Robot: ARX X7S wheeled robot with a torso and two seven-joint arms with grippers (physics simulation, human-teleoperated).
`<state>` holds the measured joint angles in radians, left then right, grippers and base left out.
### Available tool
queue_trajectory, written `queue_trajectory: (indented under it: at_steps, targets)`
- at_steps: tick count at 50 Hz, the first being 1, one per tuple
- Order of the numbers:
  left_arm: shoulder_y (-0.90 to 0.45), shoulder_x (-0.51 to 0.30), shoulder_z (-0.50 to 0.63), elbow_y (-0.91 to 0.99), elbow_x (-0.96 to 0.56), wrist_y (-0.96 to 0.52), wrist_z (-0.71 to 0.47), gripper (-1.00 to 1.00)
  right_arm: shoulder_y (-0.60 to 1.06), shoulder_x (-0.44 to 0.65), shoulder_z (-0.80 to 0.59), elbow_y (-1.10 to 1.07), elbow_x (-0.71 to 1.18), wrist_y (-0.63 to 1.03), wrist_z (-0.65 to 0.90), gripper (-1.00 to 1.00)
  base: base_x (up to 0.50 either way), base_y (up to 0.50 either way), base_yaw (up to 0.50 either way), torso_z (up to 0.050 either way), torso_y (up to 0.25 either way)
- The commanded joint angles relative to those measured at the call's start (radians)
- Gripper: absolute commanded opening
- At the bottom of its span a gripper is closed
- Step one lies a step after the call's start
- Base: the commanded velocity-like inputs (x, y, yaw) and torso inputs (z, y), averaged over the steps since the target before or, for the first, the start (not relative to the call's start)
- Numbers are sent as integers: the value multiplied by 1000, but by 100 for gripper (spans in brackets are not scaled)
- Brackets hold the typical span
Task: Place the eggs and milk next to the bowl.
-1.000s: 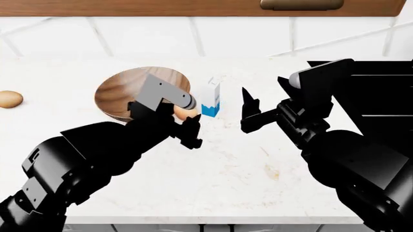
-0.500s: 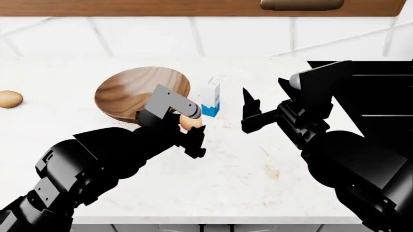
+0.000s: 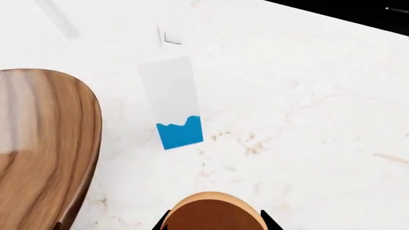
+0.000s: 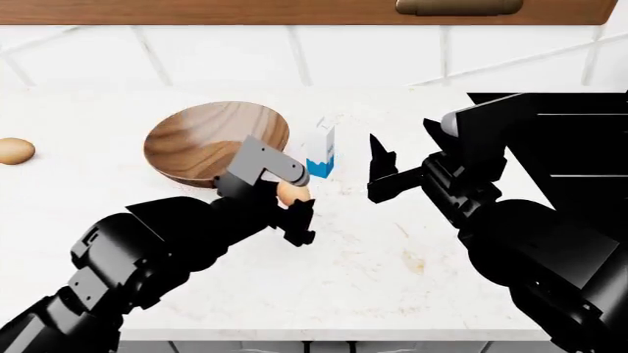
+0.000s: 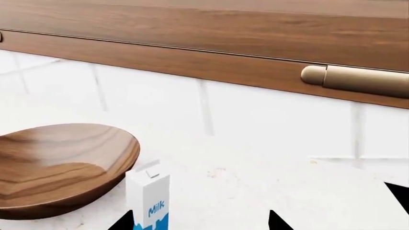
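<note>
- The left tool (image 4: 297,209) pinches an egg (image 4: 291,193) at frame centre, just below-right of the bowl (image 4: 211,140).
- The milk (image 4: 320,149) stands upright beside the bowl's right rim.
- A second egg (image 4: 14,150) lies at the far left edge, well apart.
- The right tool (image 4: 378,169) is spread, right of the milk.
- Bare bench (image 4: 393,265) lies open toward the lower edge.

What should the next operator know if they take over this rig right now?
Left gripper: shut on an egg, near the bowl and in front of the milk.
Right gripper: open, empty, right of the milk.
Done: milk stands upright beside the bowl.
Left: set the held egg down by the bowl, then fetch the second egg lying far left on the counter.
</note>
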<state>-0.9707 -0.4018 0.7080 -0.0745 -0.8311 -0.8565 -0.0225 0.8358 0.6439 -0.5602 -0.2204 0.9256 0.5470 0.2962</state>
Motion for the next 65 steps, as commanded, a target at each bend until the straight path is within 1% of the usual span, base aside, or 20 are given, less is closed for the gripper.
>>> queue_trajectory:
  at_steps: [1, 16, 17, 34, 39, 48, 65]
  targets:
    - [-2, 10, 9, -35, 2, 13, 6, -100, -3, 0, 1, 3, -1, -4, 0, 100, 0, 0, 0, 0, 0]
    - [-5, 17, 19, -67, 14, 28, 16, -100, -7, -1, 1, 6, -2, -10, -1, 100, 0, 0, 0, 0, 0]
    - [-5, 18, 19, -71, 15, 29, 17, 100, -7, -1, 1, 8, -2, -11, -2, 100, 0, 0, 0, 0, 0]
    - [-10, 22, 23, -82, 16, 30, 15, 100, -5, -7, -1, 23, -5, -17, -10, 100, 0, 0, 0, 0, 0]
    - [-11, 11, 16, -40, 4, 18, -1, 100, -5, -5, 1, 21, -3, -17, -9, 100, 0, 0, 0, 0, 0]
    - [-6, -22, -30, 115, -65, -33, -63, 100, -6, -4, 1, 14, -1, -17, -5, 100, 0, 0, 0, 0, 0]
    - [-6, -56, -97, 246, -148, -67, -127, 100, -2, 0, 5, -5, 8, -8, 7, 100, 0, 0, 0, 0, 0]
